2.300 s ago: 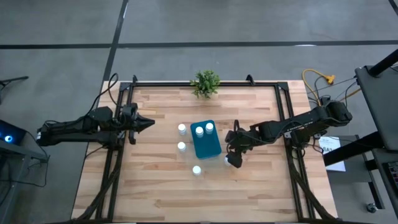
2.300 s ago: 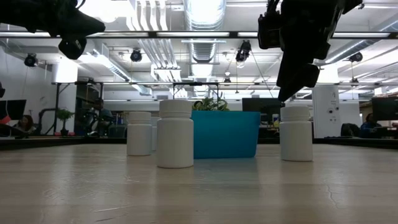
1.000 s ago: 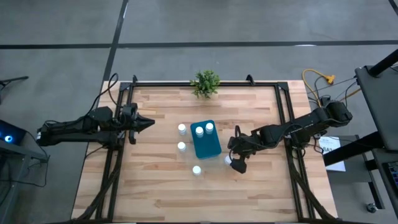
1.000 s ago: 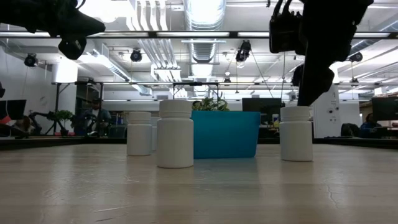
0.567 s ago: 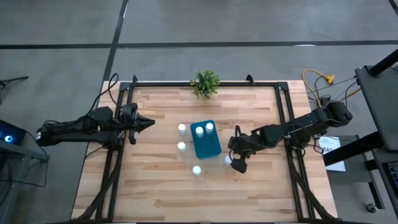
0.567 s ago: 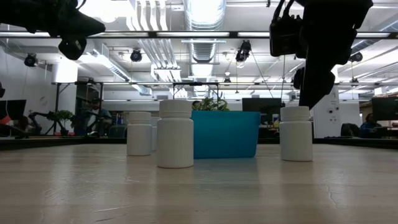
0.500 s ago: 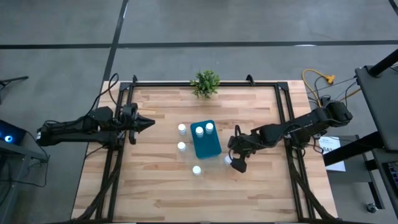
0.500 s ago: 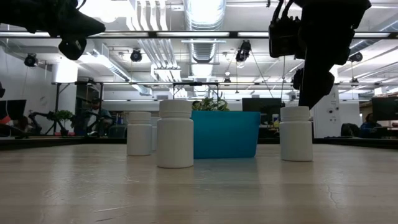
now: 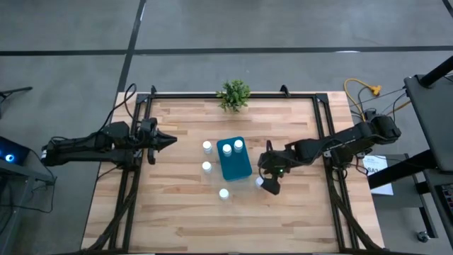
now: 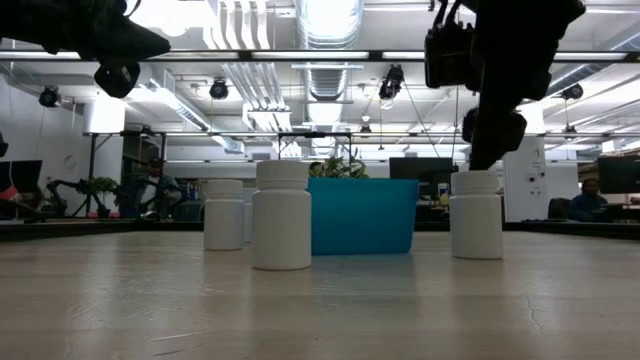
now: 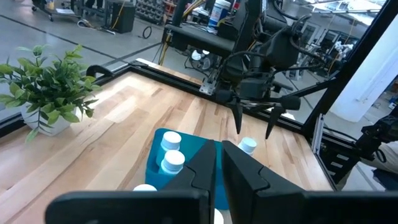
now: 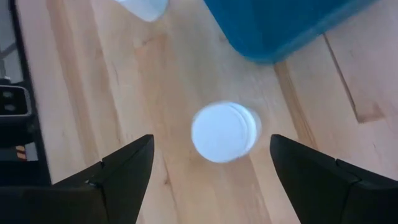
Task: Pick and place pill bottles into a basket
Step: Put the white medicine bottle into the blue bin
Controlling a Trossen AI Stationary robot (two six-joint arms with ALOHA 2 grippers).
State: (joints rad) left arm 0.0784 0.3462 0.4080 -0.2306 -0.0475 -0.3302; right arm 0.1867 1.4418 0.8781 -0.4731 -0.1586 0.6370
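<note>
1. So far, two pill bottles (image 9: 233, 146) are seen in the teal basket (image 9: 235, 168) at frame centre.
2. Four remain on the worktop (image 9: 177, 212).
3. The right end effector (image 9: 268, 183), fingers apart, is poised over one bottle (image 12: 224, 132); the left end effector (image 9: 172, 140), fingers together, is parked centre-left.

A white pill bottle (image 12: 224, 132) stands between spread fingers (image 12: 127, 168), near the basket (image 12: 283, 25).

Right gripper (image 9: 271, 184) shifted over the last couple of seconds: first swung out toward the table's (image 9: 177, 219) right and near edges, then drifted back a little toward the basket (image 9: 234, 160). Now poised directly above the lone pill bottle (image 12: 224, 131) standing off the basket's right near corner, fingers (image 12: 127, 171) spread wide to either side of its cap, not touching. Seen from table height, tip sunk slightly closer to the cap.
</note>
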